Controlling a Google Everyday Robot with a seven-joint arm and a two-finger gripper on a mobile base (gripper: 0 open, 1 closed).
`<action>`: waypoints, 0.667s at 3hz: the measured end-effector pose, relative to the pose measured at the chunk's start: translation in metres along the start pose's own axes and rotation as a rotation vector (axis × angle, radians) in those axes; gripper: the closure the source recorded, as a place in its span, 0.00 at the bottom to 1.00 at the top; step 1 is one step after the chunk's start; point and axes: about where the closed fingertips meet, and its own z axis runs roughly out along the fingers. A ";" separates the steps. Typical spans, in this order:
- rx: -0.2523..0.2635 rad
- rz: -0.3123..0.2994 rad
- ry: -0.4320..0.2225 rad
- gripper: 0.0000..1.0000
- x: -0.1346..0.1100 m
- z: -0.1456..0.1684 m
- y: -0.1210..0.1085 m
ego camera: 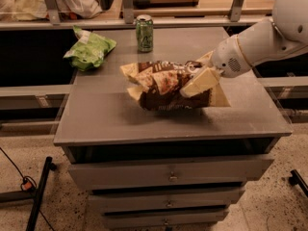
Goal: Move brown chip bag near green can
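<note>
The brown chip bag, dark brown and cream, is lifted a little above the grey table top, near its middle. My gripper comes in from the right on a white arm and is shut on the bag's right end. The green can stands upright at the table's far edge, behind and to the left of the bag, apart from it.
A bright-green snack bag lies at the table's far left corner. A shelf rail with metal posts runs behind the table. Drawers sit below the table top. A black stand leg is on the floor at the left.
</note>
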 end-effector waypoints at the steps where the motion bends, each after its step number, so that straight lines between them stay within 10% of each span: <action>1: 0.011 0.052 -0.026 1.00 -0.004 -0.004 -0.026; 2: 0.024 0.082 -0.057 1.00 -0.012 -0.003 -0.049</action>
